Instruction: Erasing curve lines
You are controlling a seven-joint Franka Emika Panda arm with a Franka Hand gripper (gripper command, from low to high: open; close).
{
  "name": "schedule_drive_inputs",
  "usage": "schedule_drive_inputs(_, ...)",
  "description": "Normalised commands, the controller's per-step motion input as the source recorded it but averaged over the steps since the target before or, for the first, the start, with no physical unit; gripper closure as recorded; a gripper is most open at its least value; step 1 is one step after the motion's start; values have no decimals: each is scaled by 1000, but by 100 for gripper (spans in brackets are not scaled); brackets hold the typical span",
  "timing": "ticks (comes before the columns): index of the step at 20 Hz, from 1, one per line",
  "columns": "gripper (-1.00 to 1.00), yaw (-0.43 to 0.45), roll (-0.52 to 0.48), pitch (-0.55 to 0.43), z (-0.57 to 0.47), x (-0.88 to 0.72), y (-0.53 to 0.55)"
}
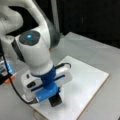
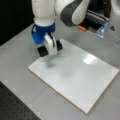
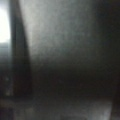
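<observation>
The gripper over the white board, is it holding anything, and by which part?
The gripper is shut on a black eraser block, gripped across its middle so both ends stick out, at the white board near its corner. No curve lines show.

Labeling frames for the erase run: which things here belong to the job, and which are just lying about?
Job:
- gripper, well above a corner of the board, carrying the eraser
- black eraser block
- white board
- curve lines: none visible on the board

Lying about:
- orange piece past the board
- blue item at a front view's left
- gray table
</observation>
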Motion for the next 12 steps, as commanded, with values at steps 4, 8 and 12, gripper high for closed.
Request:
schedule_drive_inputs(4, 100, 531, 12, 255, 206, 47, -461)
schedule_drive_inputs(8, 100, 443, 67, 217, 105, 131, -397)
schedule_drive_inputs(12, 100, 279, 40, 175, 12, 207, -279)
